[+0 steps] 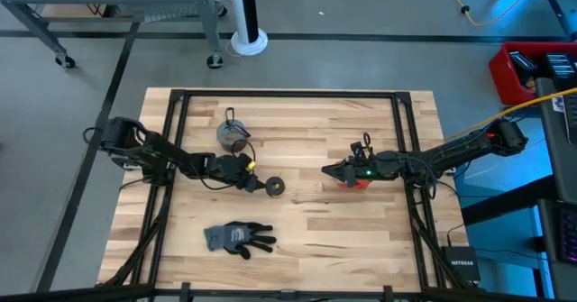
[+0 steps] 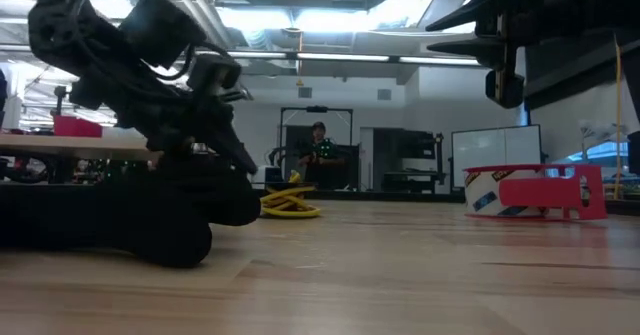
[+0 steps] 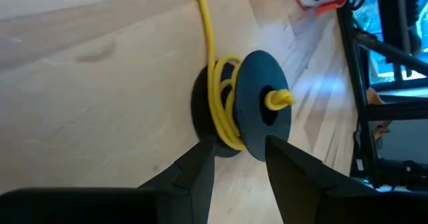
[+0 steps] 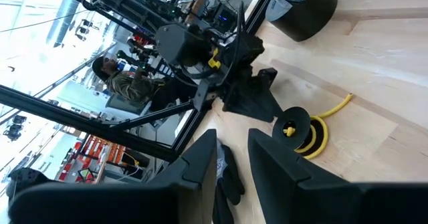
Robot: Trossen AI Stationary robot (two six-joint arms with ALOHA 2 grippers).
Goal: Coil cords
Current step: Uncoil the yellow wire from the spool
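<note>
Yellow cord (image 3: pixel 215 83) part-wound on black spool (image 3: pixel 257 103) mid-table, left gripper (image 3: pixel 237 158) fingers released astride it, right gripper (image 4: pixel 231 158) released too; cord's light, floppy, grip spool rim, not cord.

Your left arm reaches in from the left edge of the table (image 1: pixel 297 171) and stretches low across it toward the middle, its wrist sloping down toward the wood. Your left gripper (image 1: pixel 256 184) sits just left of the table's centre with its two fingers (image 3: pixel 194 177) spread apart and pointing inward. Your right arm comes in from the table's right edge, also stretched out toward the centre but held higher above the surface. Your right gripper (image 1: pixel 335 170) ends just right of the table's centre, facing the left one, its fingers (image 4: pixel 200 160) parted with a narrow gap between them.
</note>
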